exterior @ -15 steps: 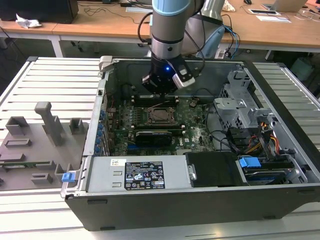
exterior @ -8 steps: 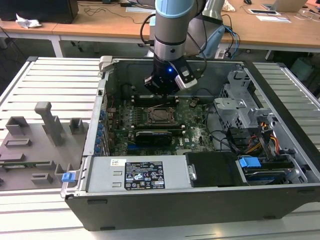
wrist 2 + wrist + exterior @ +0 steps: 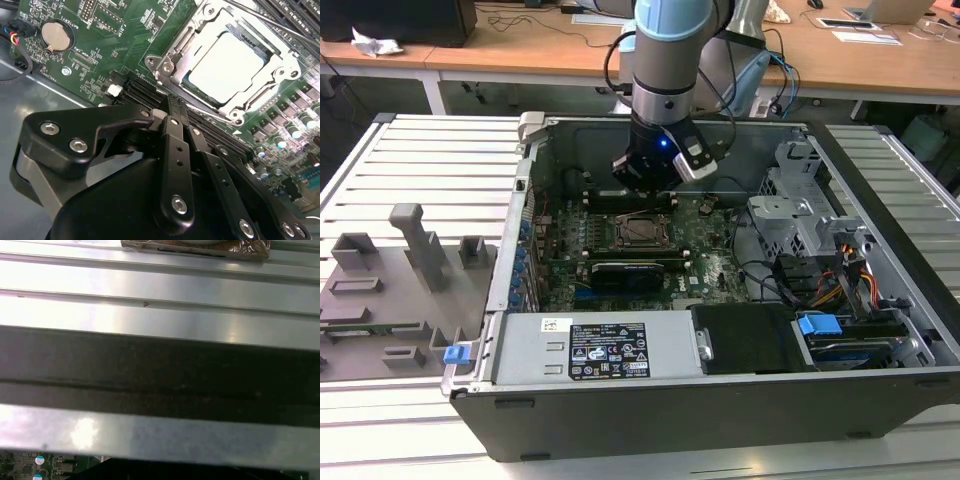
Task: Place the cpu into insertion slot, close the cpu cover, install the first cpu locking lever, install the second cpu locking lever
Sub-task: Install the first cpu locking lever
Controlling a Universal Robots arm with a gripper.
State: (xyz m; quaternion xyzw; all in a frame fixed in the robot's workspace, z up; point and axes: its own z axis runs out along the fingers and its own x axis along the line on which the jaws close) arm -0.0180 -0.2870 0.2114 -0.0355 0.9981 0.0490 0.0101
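The cpu [image 3: 227, 62] lies flat in the socket on the green motherboard [image 3: 125, 30], its pale silver top showing. The cpu cover [image 3: 172, 50], a metal frame, lies down around it. A thin metal lever rod [image 3: 280, 22] runs along the socket's far side. My gripper [image 3: 171, 109] is black, with its fingers pressed together and nothing between them. It hangs just off the socket's edge, over the dark memory slots [image 3: 142, 92]. In the exterior view the gripper [image 3: 646, 190] stands inside the open computer case, just behind the socket [image 3: 642, 232].
The case walls [image 3: 720, 400] box in the motherboard. A power supply [image 3: 590, 350] sits at the front, and a metal drive cage [image 3: 800, 215] with cables is at the exterior view's right. Grey fixtures [image 3: 410, 250] stand on the slatted table [image 3: 160, 285] at its left. A coin battery [image 3: 56, 36] is on the board.
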